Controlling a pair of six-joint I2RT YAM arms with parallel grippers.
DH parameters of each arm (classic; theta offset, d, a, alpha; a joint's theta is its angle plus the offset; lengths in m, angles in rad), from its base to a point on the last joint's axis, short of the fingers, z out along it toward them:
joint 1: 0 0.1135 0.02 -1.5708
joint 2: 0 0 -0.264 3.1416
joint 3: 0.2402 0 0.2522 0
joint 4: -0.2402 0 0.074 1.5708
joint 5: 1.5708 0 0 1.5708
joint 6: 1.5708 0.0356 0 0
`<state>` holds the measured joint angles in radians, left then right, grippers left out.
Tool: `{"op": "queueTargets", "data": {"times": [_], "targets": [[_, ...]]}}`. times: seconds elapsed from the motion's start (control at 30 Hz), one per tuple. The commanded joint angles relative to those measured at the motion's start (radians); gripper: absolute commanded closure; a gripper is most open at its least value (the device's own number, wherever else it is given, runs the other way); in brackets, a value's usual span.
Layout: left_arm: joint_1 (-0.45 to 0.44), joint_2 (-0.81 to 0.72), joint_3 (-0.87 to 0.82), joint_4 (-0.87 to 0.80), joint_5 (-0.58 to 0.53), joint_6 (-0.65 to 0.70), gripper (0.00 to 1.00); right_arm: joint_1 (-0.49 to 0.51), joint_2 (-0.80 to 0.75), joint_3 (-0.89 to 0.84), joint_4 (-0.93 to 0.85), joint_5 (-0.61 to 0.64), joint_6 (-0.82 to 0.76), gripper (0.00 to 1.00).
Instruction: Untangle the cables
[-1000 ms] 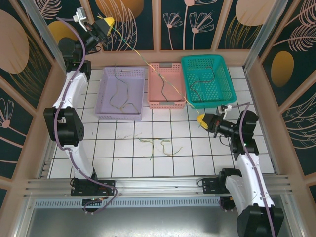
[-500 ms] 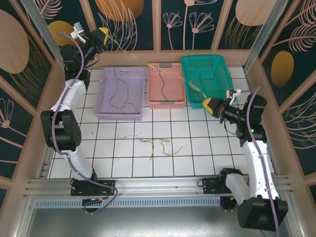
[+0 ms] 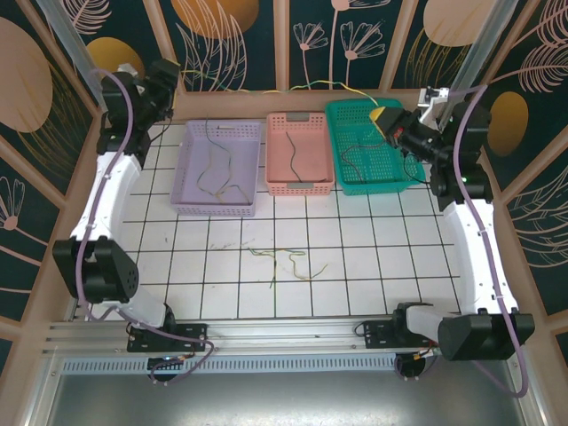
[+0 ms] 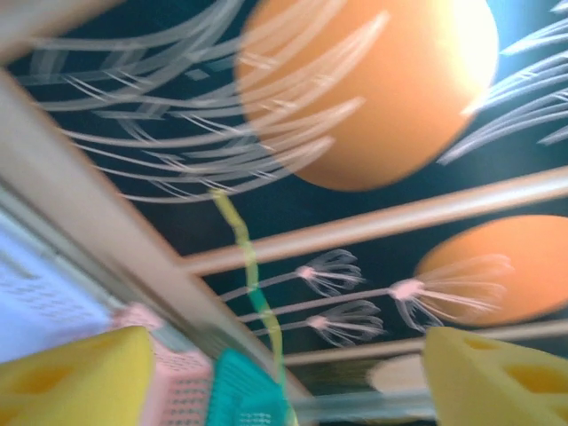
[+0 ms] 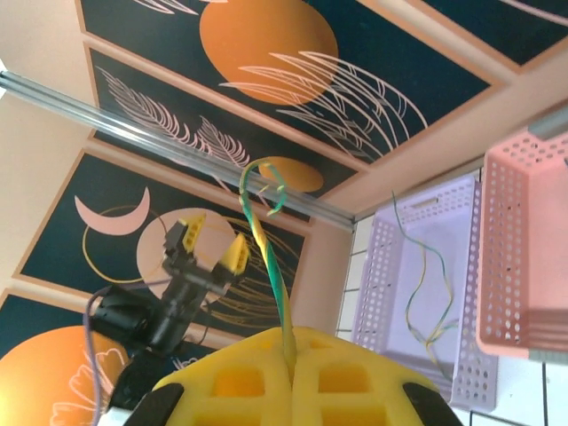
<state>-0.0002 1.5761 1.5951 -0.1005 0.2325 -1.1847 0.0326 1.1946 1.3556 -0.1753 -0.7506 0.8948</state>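
Note:
My right gripper point(image 3: 388, 118) hangs over the teal basket point(image 3: 401, 174), shut on a yellow-green cable point(image 3: 330, 86). The cable trails left in the air along the back wall, its far end loose. In the right wrist view it rises from between the shut yellow pads point(image 5: 291, 342) and curls at its tip point(image 5: 266, 182). My left gripper point(image 3: 167, 74) is raised at the back left, open with nothing in it; it also shows from the right wrist point(image 5: 211, 241). More cables lie tangled on the floor tiles point(image 3: 288, 262).
A lilac basket point(image 3: 188, 160), a pink basket point(image 3: 300, 186) and the teal one stand in a row at the back, each with loose cables inside. Patterned walls and wooden posts close in the workspace. The white tiled floor point(image 3: 399, 266) lies in front.
The left gripper opened and let go of the yellow-green cable. The right gripper carried it up and back over the teal basket, so it is no longer stretched between the arms.

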Motion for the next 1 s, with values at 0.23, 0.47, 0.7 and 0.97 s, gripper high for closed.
{"op": "queueTargets", "data": {"times": [0.23,0.47,0.7,0.97], "targets": [[0.004,-0.106,0.0,-0.379,-0.294,0.216,0.1,0.006,0.014,0.064,0.047,0.101,-0.021,1.0],[-0.17,-0.167,-0.098,-0.164,-0.068,-0.16,0.19,0.043,0.02,0.03,0.041,0.078,-0.047,1.0],[-0.46,-0.102,-0.149,-0.01,-0.131,-0.407,0.14,0.16,0.007,-0.057,0.116,0.108,-0.024,1.0],[-0.489,-0.03,-0.18,0.018,-0.184,-0.407,0.19,0.296,-0.029,-0.146,0.14,0.15,0.005,1.0]]}}
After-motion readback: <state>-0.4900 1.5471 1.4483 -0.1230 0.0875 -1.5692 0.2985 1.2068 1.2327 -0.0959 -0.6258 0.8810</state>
